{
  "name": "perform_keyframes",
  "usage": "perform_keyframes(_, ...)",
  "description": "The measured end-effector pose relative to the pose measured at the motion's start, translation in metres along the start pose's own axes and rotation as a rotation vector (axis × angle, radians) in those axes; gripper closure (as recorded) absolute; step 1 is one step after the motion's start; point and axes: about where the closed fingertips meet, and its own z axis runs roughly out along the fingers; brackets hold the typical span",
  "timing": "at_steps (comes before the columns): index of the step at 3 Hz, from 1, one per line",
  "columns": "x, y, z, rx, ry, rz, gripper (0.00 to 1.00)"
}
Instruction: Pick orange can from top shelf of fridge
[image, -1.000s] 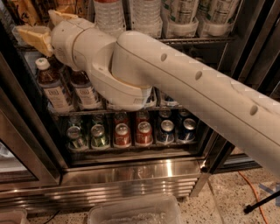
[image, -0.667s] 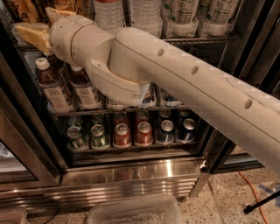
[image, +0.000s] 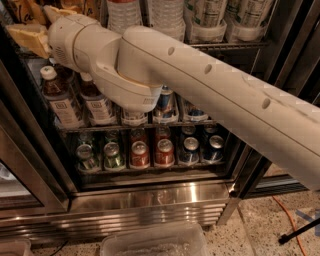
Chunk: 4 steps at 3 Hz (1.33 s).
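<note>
The fridge (image: 150, 200) fills the view, with its dark frame and ribbed steel base. The top shelf (image: 225, 46) runs along the upper edge and holds water bottles (image: 165, 15) and tall pale cans (image: 207, 15) in clear trays. Golden-orange cans (image: 20, 9) with dark lettering stand at its far left, cut off by the picture's top edge. My white arm reaches in from the right. My gripper (image: 41, 25) is at the top left in front of those orange cans. Its tan fingers (image: 27, 37) are spread apart and nothing shows between them.
The middle rack holds brown white-capped bottles (image: 57, 97) and blue cans (image: 165, 102). The bottom rack holds short green (image: 114, 155), red (image: 139, 152) and blue (image: 190, 149) cans. A clear plastic bin (image: 155, 242) sits on the floor in front. An orange cable (image: 290, 215) lies at the right.
My gripper has shifted slightly to the left toward the orange cans. The fingers have stayed spread.
</note>
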Motion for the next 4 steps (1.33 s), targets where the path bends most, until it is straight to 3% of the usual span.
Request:
perform_keyframes(2,0.002,0.011,0.03,-0.054,0.005,0.028,0.35)
perform_keyframes(4,-0.003,0.011,0.034,-0.055,-0.001,0.029,0.34)
